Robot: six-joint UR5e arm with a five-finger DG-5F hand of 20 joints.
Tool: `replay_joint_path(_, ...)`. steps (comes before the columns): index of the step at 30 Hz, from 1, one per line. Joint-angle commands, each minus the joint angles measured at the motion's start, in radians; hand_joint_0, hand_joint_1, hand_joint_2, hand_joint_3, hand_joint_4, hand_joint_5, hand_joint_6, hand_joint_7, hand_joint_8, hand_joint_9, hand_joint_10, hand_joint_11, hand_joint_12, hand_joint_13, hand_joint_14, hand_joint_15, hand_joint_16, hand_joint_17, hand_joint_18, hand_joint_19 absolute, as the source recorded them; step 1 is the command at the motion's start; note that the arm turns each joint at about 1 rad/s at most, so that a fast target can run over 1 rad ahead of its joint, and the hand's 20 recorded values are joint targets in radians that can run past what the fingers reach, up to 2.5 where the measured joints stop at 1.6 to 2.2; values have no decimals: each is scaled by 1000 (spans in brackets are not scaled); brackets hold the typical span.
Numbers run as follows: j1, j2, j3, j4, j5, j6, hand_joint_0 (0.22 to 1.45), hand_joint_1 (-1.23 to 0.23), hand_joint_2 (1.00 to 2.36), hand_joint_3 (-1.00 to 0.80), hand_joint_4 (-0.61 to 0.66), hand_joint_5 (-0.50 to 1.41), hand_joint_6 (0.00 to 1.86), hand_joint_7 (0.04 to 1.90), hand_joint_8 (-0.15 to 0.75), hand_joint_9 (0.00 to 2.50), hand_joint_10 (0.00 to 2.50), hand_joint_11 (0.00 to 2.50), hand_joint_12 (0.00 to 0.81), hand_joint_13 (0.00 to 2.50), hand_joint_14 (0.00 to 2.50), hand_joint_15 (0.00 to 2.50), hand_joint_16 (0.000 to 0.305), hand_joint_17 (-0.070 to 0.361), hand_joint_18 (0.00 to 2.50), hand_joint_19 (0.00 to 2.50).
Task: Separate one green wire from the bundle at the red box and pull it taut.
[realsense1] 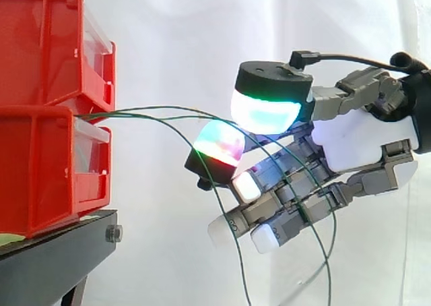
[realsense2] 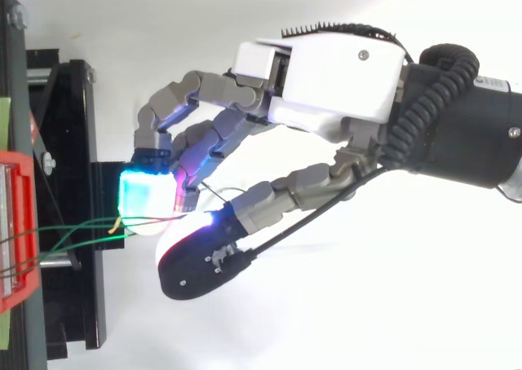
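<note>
hand (realsense1: 357,141) close beside red bins (realsense1: 40,158), thumb and finger pads clamped on green wire (realsense1: 135,110), second wire (realsense1: 215,190) sagging loose below

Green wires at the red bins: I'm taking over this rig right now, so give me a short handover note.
Hand: shut, apparently pinching one thin green wire between thumb and finger pads.
Things: the green wire bundle comes out between the two stacked red plastic bins on the black stand; the other wires hang in slack loops below the hand.
Done: one wire seems separated and gripped.
Left: it bows slightly, so pull away from the bins until it runs straight.
</note>
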Motion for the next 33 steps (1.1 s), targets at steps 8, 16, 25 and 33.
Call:
replay_joint_path(8, -2, 0, 2, -14, -1, 6, 523, -820, 1000, -500, 134, -144, 894, 933, 269, 911, 18, 586, 348, 585, 12, 304, 50, 112, 604, 485)
replay_joint_path(16, -2, 0, 2, -27, -1, 18, 613, -817, 1014, -335, 64, -149, 891, 985, 258, 900, 19, 590, 334, 573, 12, 312, 47, 106, 581, 508)
replay_joint_path(25, -2, 0, 2, -32, -1, 23, 626, -911, 1000, -500, 114, -148, 890, 935, 254, 891, 19, 580, 332, 574, 12, 298, 47, 106, 589, 491)
replay_joint_path(33, -2, 0, 2, -33, -1, 23, 609, -843, 1000, -500, 82, -131, 887, 1024, 256, 928, 19, 583, 327, 588, 12, 305, 46, 104, 603, 489)
